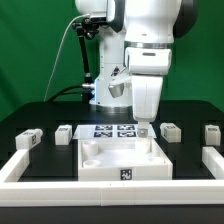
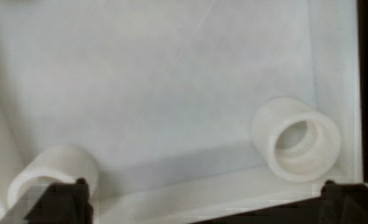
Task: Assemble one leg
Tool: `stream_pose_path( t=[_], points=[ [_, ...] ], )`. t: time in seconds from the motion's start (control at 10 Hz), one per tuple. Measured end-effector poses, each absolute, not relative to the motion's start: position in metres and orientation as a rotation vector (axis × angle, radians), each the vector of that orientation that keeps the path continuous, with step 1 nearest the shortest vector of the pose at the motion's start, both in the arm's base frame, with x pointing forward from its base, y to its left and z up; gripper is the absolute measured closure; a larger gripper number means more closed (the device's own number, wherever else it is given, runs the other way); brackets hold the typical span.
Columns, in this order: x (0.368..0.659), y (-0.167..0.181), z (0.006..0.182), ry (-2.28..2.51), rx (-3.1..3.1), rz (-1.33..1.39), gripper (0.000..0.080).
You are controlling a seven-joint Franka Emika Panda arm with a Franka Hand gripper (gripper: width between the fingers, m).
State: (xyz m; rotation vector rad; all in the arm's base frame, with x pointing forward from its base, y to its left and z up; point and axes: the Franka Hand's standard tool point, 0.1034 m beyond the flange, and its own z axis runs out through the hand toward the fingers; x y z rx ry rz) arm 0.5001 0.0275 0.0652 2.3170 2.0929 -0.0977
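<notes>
Several small white tagged legs stand in a row on the black table behind the panel: two on the exterior view's left [image 1: 28,140] [image 1: 65,133] and two on its right [image 1: 170,131] [image 1: 211,133]. The big white square panel [image 1: 120,160] lies in the middle. My gripper [image 1: 143,127] hangs low over the panel's back right corner, beside the nearest right leg and apart from it. In the wrist view the gripper [image 2: 207,205] is open, its dark fingertips [image 2: 56,200] wide apart with nothing held. The panel [image 2: 163,90] fills that view, with two round sockets [image 2: 305,145].
The marker board [image 1: 113,130] lies behind the panel, just left of my gripper in the exterior view. Long white border rails run along the left [image 1: 18,165], right [image 1: 212,165] and front [image 1: 110,196] of the work area. The robot's base and cables stand at the back.
</notes>
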Motion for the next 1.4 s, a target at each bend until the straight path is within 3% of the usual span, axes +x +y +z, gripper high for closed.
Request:
stream_pose_path(
  t=[0.3,0.5,0.9,1.4],
  points=[
    [0.499,0.026,0.065,2.107,2.306,-0.1,0.015],
    [0.483,0.013,0.06,2.251,2.181,-0.1,0.015],
    [0.444,-0.019,0.032,2.371,2.136,-0.146,0.015],
    [0.44,-0.022,0.012,2.373,2.179,-0.172,0.015]
  ],
)
